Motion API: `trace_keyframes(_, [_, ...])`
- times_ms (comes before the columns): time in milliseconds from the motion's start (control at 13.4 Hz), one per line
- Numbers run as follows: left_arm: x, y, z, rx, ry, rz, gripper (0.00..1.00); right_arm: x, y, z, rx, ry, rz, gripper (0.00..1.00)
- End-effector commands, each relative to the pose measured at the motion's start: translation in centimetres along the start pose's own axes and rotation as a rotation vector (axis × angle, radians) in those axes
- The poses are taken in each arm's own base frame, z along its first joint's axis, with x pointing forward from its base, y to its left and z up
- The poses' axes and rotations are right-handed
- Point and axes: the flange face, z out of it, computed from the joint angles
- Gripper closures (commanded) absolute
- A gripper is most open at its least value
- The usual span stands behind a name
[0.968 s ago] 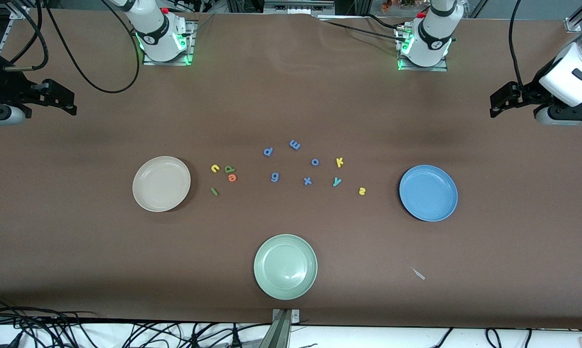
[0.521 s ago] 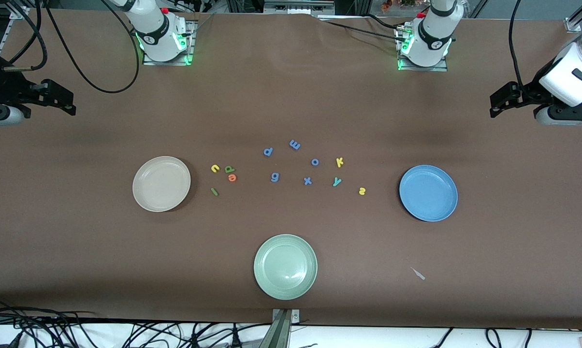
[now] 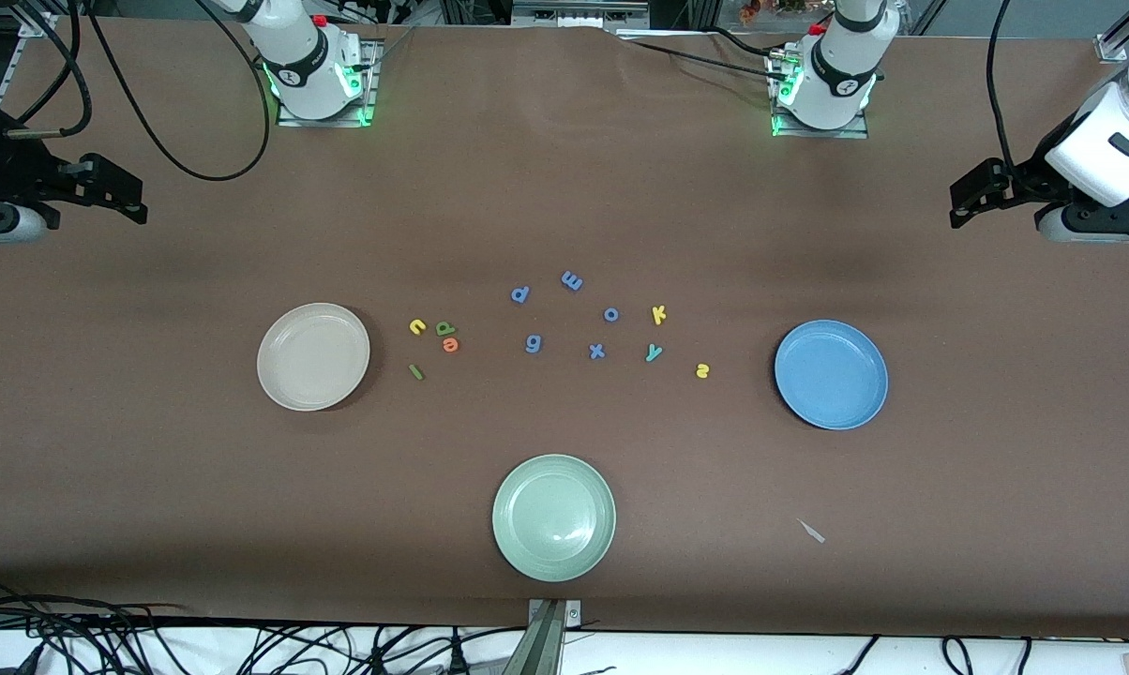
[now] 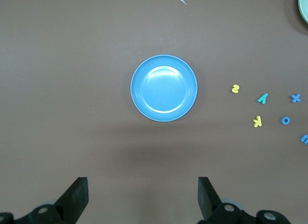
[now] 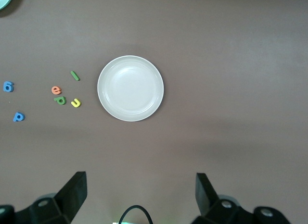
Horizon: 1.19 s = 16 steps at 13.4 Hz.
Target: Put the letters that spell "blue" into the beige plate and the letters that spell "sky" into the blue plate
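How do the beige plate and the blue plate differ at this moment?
The beige plate is cream; the blue plate is medium blue. The beige plate lies toward the right arm's end of the table, the blue plate toward the left arm's end. Both are round, shallow, similar in size and hold no letters.

We see two white arms, each rising from a rounded white base ringed by a black band and lit with green lights, a small red part showing near the top of each base. Our left hand (image 3: 982, 192) and right hand (image 3: 105, 192) are matte black, with blocky black fingers (image 4: 77, 200) set wide apart and small screw heads in the housings behind them. Black cables loop from the arms, and one curls up between the right hand's fingers (image 5: 72, 195) in the right wrist view.
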Motion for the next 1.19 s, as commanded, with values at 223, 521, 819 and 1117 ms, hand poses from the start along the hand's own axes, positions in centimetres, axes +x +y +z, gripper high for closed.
trace_keyframes(223, [0.2,0.5,-0.8,-0.027,-0.003,0.015,0.00,0.0,0.1,-0.4,0.003,-0.002,0.012,0.00])
trace_keyframes(521, [2.2,0.8,-1.1,-0.054,0.007,0.014,0.00,0.0,0.1,-0.4,0.005,-0.002,0.012,0.00])
trace_keyframes(819, [2.5,1.5,-1.2,-0.054,0.009,0.035,0.00,0.0,0.1,-0.4,0.003,-0.002,0.012,0.00])
trace_keyframes(1117, [2.7,2.1,-0.5,-0.054,-0.008,0.045,0.00,0.0,0.1,-0.4,0.005,-0.002,0.012,0.00])
